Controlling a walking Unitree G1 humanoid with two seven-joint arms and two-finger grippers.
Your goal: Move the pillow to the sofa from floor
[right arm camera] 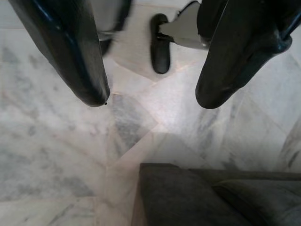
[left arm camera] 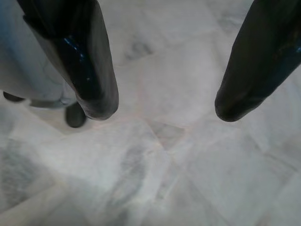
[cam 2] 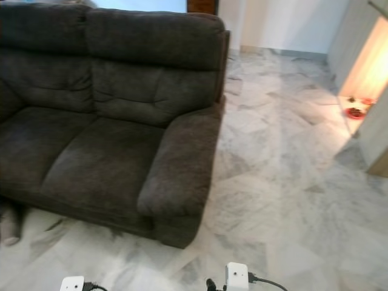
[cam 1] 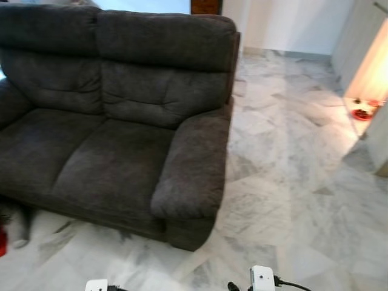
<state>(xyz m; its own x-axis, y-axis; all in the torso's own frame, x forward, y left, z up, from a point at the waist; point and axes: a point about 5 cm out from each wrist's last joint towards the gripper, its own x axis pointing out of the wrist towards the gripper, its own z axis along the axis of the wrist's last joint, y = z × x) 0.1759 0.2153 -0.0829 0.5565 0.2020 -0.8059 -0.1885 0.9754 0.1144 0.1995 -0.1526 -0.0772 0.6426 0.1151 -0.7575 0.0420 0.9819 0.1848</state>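
Sofa [cam 1: 115, 115]: dark plush fabric, two seats, rounded arms, left end cut off. Marble floor [cam 1: 291, 182], grey-veined. Left gripper [left arm camera: 162, 110] and right gripper [right arm camera: 150, 101]: fingers spread, empty, over floor. Pillow's place cannot be told.

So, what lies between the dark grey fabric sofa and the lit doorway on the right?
Only bare white-grey marble floor lies between the dark grey fabric sofa and the lit doorway, as both eye views show.

The sofa [cam 1: 115, 115] is cut off at the left edge; a grey, possibly cushion-like thing [cam 1: 18, 227] lies half-hidden beneath it.
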